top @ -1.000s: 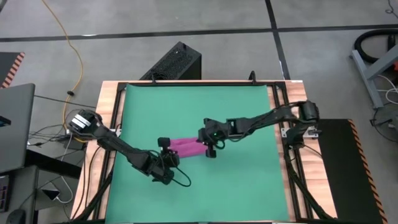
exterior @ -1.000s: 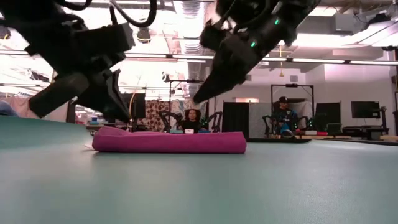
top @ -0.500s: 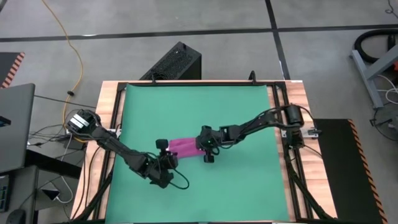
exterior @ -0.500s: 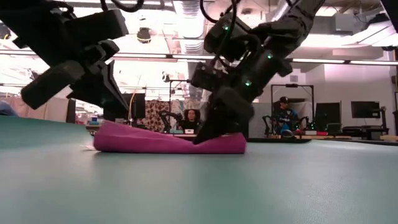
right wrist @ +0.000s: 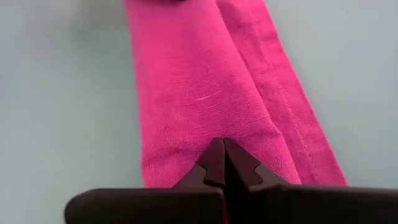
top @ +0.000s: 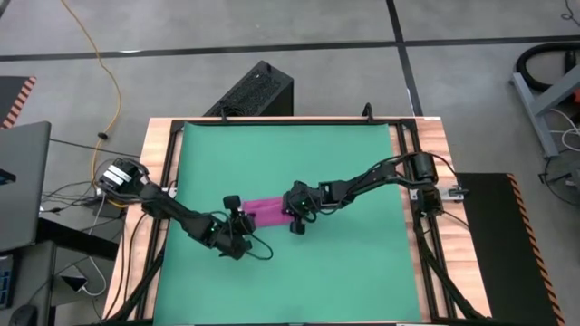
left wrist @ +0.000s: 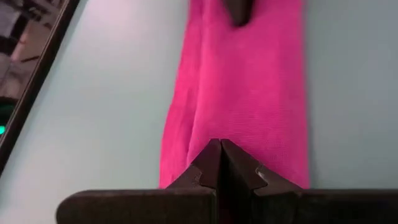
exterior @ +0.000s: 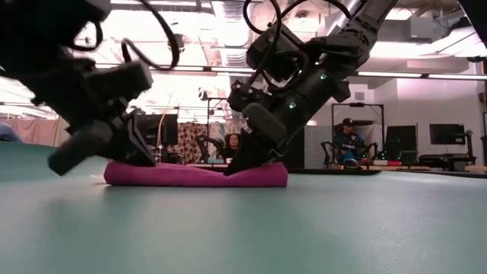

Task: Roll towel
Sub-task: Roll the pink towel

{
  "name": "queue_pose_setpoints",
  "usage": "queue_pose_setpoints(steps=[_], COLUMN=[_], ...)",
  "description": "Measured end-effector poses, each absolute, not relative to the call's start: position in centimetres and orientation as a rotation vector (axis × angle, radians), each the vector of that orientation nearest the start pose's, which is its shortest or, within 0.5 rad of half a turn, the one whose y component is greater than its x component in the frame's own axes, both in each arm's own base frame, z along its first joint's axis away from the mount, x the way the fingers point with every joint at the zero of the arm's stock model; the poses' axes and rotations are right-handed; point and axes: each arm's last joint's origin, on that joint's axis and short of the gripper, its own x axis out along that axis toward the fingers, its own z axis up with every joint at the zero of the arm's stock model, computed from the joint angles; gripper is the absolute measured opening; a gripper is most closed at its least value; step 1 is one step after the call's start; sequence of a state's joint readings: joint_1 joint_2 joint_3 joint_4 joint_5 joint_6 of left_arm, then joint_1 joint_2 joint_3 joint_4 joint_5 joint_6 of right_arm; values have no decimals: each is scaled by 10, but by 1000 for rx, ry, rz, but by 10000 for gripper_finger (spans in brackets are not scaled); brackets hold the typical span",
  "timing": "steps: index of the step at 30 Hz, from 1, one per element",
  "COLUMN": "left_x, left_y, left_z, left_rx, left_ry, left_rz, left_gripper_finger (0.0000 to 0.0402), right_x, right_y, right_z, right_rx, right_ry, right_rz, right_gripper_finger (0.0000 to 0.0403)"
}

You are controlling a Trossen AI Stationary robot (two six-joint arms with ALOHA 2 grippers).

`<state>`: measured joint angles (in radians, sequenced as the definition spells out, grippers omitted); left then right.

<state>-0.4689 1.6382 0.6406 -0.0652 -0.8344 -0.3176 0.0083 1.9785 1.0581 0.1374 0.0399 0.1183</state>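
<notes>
The towel (top: pixel 265 211), magenta-pink, is folded into a long narrow strip and lies flat on the green mat (top: pixel 344 263) near the table's middle, running left to right. My left gripper (top: pixel 238 217) is shut with its tips on the strip's left end (exterior: pixel 122 172). My right gripper (top: pixel 294 215) is shut with its tips on the right end (exterior: pixel 259 175). The left wrist view looks along the strip (left wrist: pixel 249 93) to the right gripper's tip (left wrist: pixel 239 11) at its other end. My left gripper presses its shut fingertips (left wrist: pixel 220 149) down on the top of the towel's left end (left wrist: pixel 211 127), slanting down from the table's left along the strip. The towel lies flat on the mat. My right gripper presses its shut fingertips (right wrist: pixel 224 149) on the towel's right end (right wrist: pixel 214 124), slanting down from the table's right along the strip. The cloth puckers toward the tips (right wrist: pixel 267 127). I cannot tell whether any cloth is caught between them.
The mat covers a wood-framed table (top: pixel 161 136). A black box (top: pixel 254 91) stands beyond the far edge and a laptop (top: pixel 23 181) lies off the left side. There is bare mat on all sides of the towel. People sit in the room behind (exterior: pixel 350 141).
My right gripper has come down from above the towel onto its right end. My left gripper has sunk and moved in onto the left end. The towel has slid a little toward the table's left edge and lies flatter.
</notes>
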Motion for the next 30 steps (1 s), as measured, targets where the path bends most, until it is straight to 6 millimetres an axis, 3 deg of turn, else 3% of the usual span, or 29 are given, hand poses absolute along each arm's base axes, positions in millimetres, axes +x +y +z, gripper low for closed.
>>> queue_pose_setpoints(steps=[6,11,13,22,27,30], left_x=[238,234,234,236,236,236], left_y=[-76,-60,-57,-51,-51,-51], left_z=[102,94,93,92,92,92], left_rx=[319,266,270,258,257,258], left_ry=[789,802,797,835,839,845], left_rz=[502,515,512,454,450,447], left_gripper_finger=[0,0,0,0,0,0], right_x=[389,385,383,370,360,354], right_y=[6,13,16,54,50,46], right_z=[133,169,175,162,153,167], right_rx=[90,27,-19,-334,-345,-346], right_ry=[720,614,609,645,740,740], right_rz=[-126,-151,-117,188,164,156], right_gripper_finger=[15,15,15,30,31,38])
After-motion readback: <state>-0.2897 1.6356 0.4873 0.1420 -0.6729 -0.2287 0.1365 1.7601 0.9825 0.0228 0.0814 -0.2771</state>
